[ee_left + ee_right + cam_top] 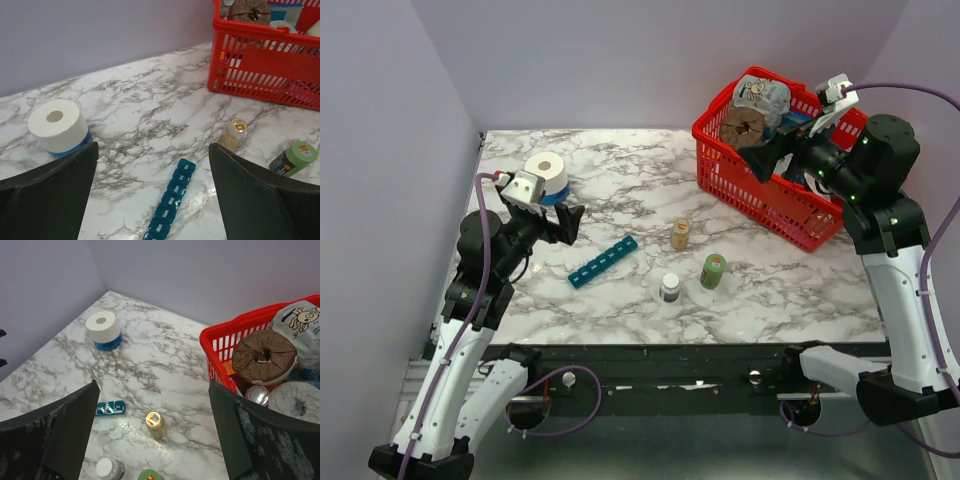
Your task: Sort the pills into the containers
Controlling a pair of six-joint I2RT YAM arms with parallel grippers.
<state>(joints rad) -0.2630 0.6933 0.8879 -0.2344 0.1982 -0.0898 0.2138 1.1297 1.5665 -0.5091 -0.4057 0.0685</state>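
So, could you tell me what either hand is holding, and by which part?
Nothing is held; the left hand and right hand are both open and empty.

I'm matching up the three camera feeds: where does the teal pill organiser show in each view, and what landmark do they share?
Top external: pill organiser lies diagonally, left of centre.
Left wrist: pill organiser at bottom centre, running off the lower edge.
Right wrist: pill organiser at lower left, only a short end showing.
Shared landmark: the white paper roll, seen in all three.

white lettering on the pill organiser [171,198] lids, unreadable.
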